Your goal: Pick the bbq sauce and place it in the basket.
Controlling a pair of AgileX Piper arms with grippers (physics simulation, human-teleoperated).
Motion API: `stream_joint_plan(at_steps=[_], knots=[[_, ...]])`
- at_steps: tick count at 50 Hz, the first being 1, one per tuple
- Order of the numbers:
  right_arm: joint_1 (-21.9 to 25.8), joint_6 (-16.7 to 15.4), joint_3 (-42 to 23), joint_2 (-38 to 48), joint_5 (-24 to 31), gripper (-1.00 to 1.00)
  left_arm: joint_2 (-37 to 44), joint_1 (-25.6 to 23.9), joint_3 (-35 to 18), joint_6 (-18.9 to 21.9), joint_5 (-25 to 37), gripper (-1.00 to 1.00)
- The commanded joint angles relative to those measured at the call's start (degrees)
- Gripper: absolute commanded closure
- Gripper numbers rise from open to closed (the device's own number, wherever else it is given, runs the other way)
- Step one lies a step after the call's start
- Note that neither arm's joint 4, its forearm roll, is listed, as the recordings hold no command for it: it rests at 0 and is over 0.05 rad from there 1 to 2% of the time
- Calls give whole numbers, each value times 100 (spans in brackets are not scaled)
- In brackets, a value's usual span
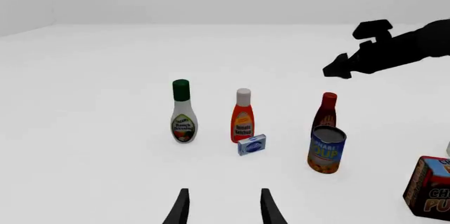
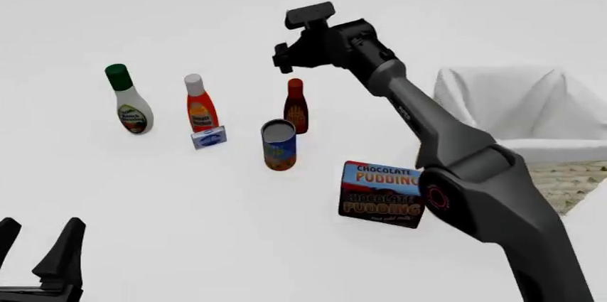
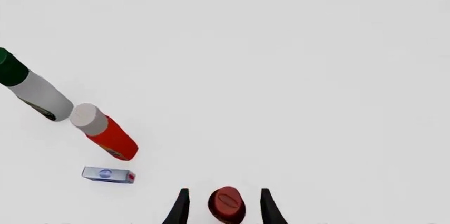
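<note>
Right gripper (image 3: 221, 206), fingers spread open, hangs above the bbq sauce (image 2: 296, 106) standing mid-worktop behind a soup can (image 2: 278, 145); a straight descent, centred on the cap, should avoid the can.

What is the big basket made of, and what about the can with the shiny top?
The basket looks like woven straw or wicker: tan, criss-cross strands, with a white cloth lining folded over its rim. The can looks like metal: a smooth grey lid, with a blue and orange paper-like label. These are rendered pictures, so that's a guess.
</note>
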Motion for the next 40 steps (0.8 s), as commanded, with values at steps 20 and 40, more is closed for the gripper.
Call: stream_joint_plan(at_steps=[20,40], knots=[[-47,-148,-793,811,795,-100,-1,0,0,-1,0,-100],[-24,-203,-1750,1456,1268,-100,1,0,0,0,0,-100]])
